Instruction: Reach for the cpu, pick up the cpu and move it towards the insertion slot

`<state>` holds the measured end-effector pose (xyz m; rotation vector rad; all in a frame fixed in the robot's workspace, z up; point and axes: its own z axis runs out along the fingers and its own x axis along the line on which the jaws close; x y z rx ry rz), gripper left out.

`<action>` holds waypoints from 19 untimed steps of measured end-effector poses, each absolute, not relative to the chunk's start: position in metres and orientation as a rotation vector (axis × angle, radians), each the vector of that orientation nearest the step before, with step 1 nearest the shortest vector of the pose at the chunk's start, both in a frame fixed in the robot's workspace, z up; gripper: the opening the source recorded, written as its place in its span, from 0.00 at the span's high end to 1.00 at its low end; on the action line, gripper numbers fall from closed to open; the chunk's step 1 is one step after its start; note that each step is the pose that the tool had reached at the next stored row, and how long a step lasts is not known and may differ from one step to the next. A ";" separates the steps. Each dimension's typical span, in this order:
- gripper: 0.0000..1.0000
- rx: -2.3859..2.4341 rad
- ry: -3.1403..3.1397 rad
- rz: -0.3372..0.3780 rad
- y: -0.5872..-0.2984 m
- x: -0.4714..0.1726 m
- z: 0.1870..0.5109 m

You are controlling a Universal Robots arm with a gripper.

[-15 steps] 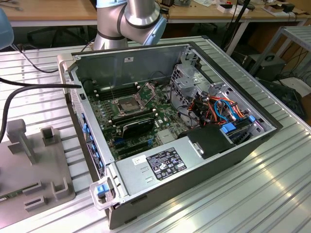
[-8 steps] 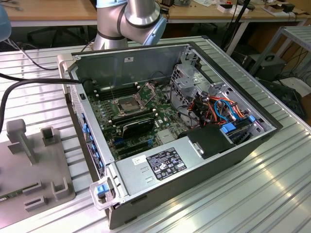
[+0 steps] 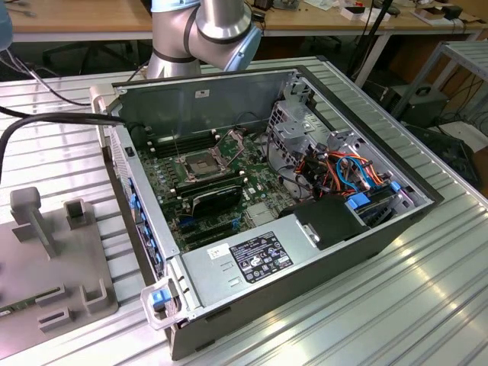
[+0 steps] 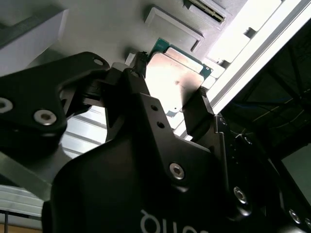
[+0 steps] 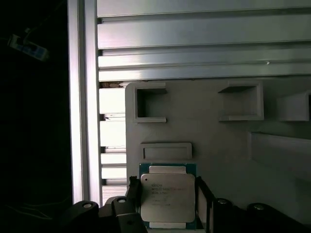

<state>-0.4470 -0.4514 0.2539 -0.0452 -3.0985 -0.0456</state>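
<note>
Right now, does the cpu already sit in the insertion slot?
No, the insertion slot shows its bare dark centre in the exterior view.

Robotics lab, robot arm, opened computer case on ribbed aluminium table, wooden workbenches behind

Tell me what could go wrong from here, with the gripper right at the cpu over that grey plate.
1. The gripper sits around the thin cpu above the grey plate. An uneven grip on its edges could tilt or drop it.
2. The insertion slot lies low inside the computer case, framed by metal brackets. The cpu might clip a wall or bracket on the way in.
</note>
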 end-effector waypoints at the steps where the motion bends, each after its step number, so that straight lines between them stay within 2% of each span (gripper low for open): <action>1: 0.45 -0.045 -3.098 -0.046 -0.451 -0.447 0.256; 19: 0.45 -0.045 -3.088 -0.045 -0.451 -0.447 0.294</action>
